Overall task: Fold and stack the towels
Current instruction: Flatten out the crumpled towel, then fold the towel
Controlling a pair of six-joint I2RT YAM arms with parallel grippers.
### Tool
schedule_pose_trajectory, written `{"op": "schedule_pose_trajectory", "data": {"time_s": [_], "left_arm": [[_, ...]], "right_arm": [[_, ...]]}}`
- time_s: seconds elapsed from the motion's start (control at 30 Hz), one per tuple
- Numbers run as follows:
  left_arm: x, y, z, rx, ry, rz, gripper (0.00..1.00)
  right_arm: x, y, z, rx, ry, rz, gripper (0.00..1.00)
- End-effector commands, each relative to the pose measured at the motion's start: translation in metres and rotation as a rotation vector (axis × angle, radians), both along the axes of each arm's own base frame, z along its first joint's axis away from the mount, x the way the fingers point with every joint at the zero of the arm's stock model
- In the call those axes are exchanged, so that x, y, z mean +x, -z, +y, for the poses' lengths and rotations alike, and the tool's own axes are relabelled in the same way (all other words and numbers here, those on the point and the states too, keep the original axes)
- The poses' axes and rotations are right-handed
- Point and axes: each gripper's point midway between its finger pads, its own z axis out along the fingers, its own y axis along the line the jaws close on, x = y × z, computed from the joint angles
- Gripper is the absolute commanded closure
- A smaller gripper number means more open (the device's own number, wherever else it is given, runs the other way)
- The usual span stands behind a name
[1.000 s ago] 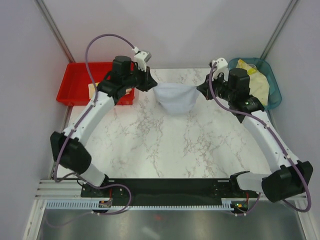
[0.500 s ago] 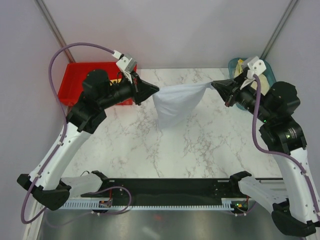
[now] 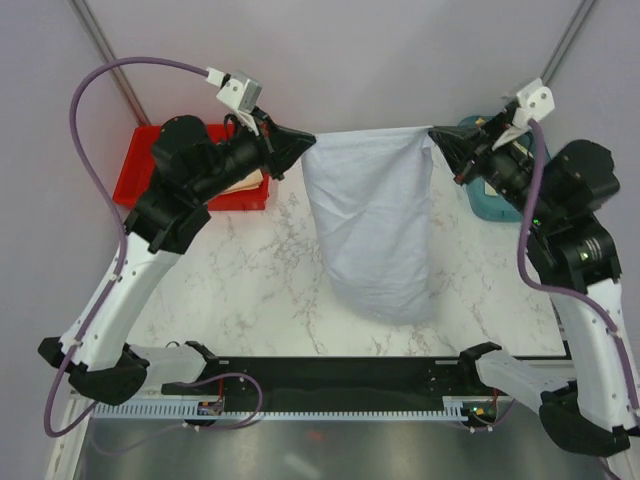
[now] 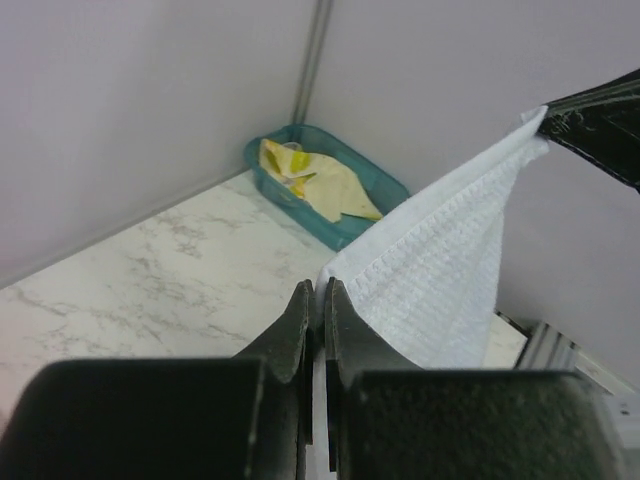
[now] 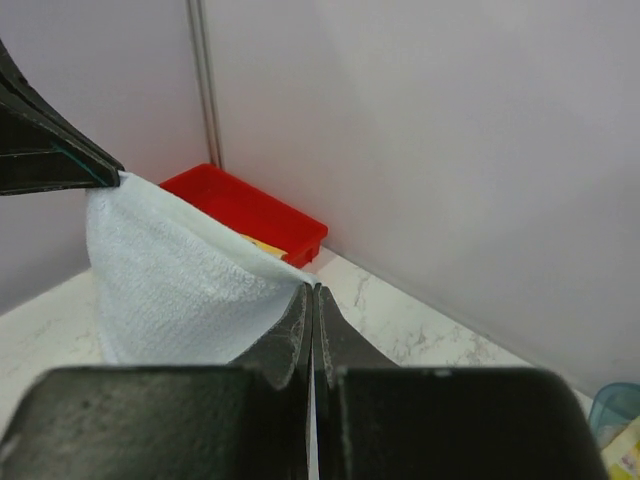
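Note:
A pale lavender-blue towel (image 3: 375, 220) hangs stretched between my two grippers, high over the marble table, its lower end drooping toward the near edge. My left gripper (image 3: 305, 140) is shut on its left top corner, and my right gripper (image 3: 435, 135) is shut on the right top corner. The left wrist view has the towel (image 4: 440, 270) running from my left gripper (image 4: 320, 288) up to the other gripper's tip. In the right wrist view the towel (image 5: 170, 290) spreads left of my right gripper (image 5: 312, 290). More towels, yellow ones (image 4: 315, 185), lie in the teal bin.
A red tray (image 3: 150, 170) sits at the table's back left with a cream-yellow cloth (image 3: 245, 183) in it, also in the right wrist view as the red tray (image 5: 250, 210). The teal bin (image 4: 330, 180) stands at the back right corner. Walls and metal posts close in the back.
Both grippers have risen and spread apart. The towel, bunched low between them a second ago, now hangs open and flat with its top edge taut.

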Motion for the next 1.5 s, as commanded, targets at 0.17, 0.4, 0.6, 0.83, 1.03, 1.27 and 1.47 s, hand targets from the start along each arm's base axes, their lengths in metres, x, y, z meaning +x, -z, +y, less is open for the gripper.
{"op": "schedule_pose_trajectory", "data": {"time_s": [0.17, 0.4, 0.6, 0.83, 1.03, 1.27, 1.47], "left_arm": [[0.142, 0.096, 0.003, 0.21, -0.306, 0.158, 0.98], [0.247, 0.149, -0.004, 0.216, -0.309, 0.136, 0.98], [0.308, 0.208, 0.003, 0.242, -0.256, 0.152, 0.98], [0.296, 0.254, -0.005, 0.335, -0.094, 0.13, 0.98], [0.26, 0.265, -0.006, 0.346, -0.008, 0.164, 0.98], [0.208, 0.282, 0.002, 0.37, 0.029, 0.214, 0.98], [0.153, 0.315, 0.003, 0.404, 0.065, 0.296, 0.98]], "right_arm": [[0.141, 0.081, 0.012, -0.114, 0.144, 0.156, 1.0], [0.231, 0.178, 0.021, -0.15, 0.09, 0.239, 1.0], [0.294, 0.249, 0.016, -0.246, 0.047, 0.291, 1.0], [0.304, 0.294, 0.013, -0.363, -0.021, 0.316, 1.0], [0.285, 0.311, 0.007, -0.439, -0.034, 0.328, 1.0], [0.24, 0.308, -0.004, -0.415, -0.001, 0.375, 1.0], [0.186, 0.34, 0.007, -0.334, -0.043, 0.55, 1.0]]}}
